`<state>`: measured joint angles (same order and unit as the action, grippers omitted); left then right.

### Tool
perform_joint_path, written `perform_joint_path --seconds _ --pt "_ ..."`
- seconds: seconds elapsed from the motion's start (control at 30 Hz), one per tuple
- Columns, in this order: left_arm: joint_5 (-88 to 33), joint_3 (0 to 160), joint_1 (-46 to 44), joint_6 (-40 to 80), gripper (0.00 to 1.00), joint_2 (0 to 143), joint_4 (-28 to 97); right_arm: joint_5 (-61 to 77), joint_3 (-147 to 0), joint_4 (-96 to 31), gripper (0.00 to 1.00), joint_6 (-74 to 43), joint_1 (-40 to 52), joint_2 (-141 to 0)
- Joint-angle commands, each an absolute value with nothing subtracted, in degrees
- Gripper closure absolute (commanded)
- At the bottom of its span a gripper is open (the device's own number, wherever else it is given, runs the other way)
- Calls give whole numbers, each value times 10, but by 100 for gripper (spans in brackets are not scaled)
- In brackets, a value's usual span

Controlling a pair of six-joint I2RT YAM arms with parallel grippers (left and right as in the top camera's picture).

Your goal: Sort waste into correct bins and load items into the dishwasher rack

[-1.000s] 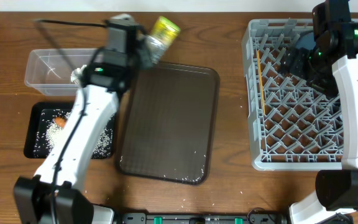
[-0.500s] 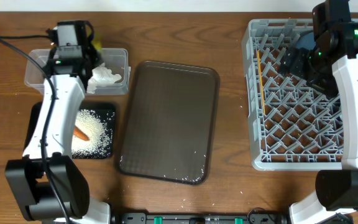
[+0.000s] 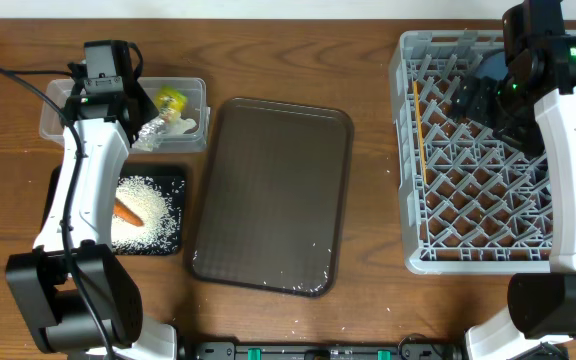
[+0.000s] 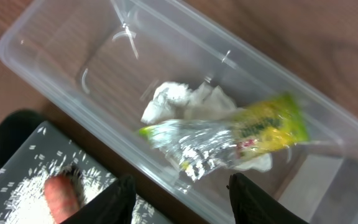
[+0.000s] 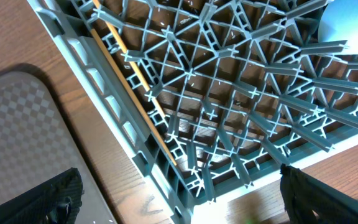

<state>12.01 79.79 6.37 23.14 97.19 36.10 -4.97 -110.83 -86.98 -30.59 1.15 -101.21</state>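
My left gripper (image 3: pixel 126 103) (image 4: pixel 182 186) is open and empty, above the near wall of the clear tub (image 3: pixel 68 95) (image 4: pixel 55 37). The yellow-green wrapper (image 3: pixel 172 101) (image 4: pixel 260 124) is falling into the tub, over the crumpled white tissue (image 3: pixel 158 128) (image 4: pixel 179 99). The black tray (image 3: pixel 60 190) (image 4: pixel 5 143) holds rice grains (image 3: pixel 153 195) (image 4: pixel 23 193) and the orange carrot (image 3: pixel 130 212) (image 4: pixel 61 198). My right gripper (image 3: pixel 471 100) (image 5: pixel 179 180) is open and empty above the grey rack (image 3: pixel 468 200) (image 5: pixel 229 93). The chopsticks (image 3: pixel 418 125) (image 5: pixel 132 81) lie along the rack's left side. A pale blue dish (image 5: pixel 350 22) shows in the rack.
A large dark brown serving tray (image 3: pixel 273 195) (image 5: pixel 17 124) lies in the middle of the wooden table, with a few rice grains at its near edge. My right arm hides the rack's right part.
My left gripper carried the wrapper left from above the brown tray to the clear tub and let it go; it is now falling into the tub. The right arm has not moved.
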Motion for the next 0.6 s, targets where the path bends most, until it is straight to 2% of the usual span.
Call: perform_joint_path --seconds 0.0,0.17,0.43,0.57 --pt "125 798 65 231 50 956 383 -58 -1107 -870 1 -306 16 -1014" --pt "116 798 64 231 50 887 420 -58 -1107 -870 1 -306 16 -1014" --pt "-102 798 64 230 50 725 515 -58 -1107 -870 1 -306 16 -1014" --pt "-127 777 64 230 50 644 604 -58 -1107 -870 1 -306 16 -1014"
